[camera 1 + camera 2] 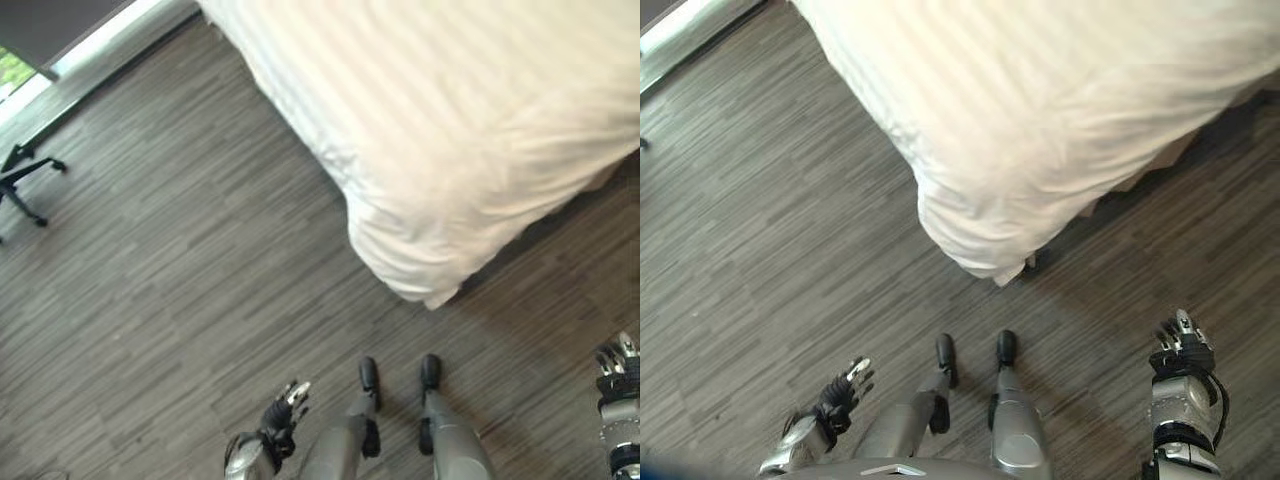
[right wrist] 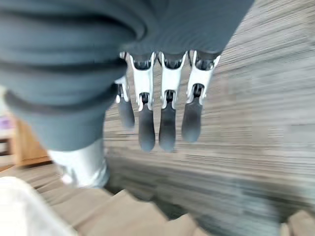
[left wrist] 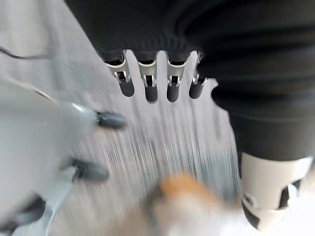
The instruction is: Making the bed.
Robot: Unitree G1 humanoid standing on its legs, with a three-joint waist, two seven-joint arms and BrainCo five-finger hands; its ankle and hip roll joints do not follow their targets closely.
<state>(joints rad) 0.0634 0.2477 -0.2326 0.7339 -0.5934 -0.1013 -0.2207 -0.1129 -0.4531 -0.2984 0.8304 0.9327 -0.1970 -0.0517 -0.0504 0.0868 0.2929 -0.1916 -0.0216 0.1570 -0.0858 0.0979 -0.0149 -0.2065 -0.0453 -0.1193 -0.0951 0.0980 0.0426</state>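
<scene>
A bed [image 1: 470, 110] under a cream-white duvet fills the upper right of the eye views, its near corner [image 1: 980, 250] hanging down toward the dark wood floor. My left hand [image 1: 283, 412] hangs low at my side, well short of the bed, its fingers [image 3: 147, 83] straight and holding nothing. My right hand [image 1: 1181, 348] hangs at the right, below the bed's foot edge, with fingers [image 2: 165, 123] straight and empty. Neither hand touches the duvet.
A black swivel chair base [image 1: 25, 180] stands at the far left on the floor. A bright window strip [image 1: 90, 45] runs along the upper left wall. Open wood floor [image 1: 180, 300] lies between me and the bed.
</scene>
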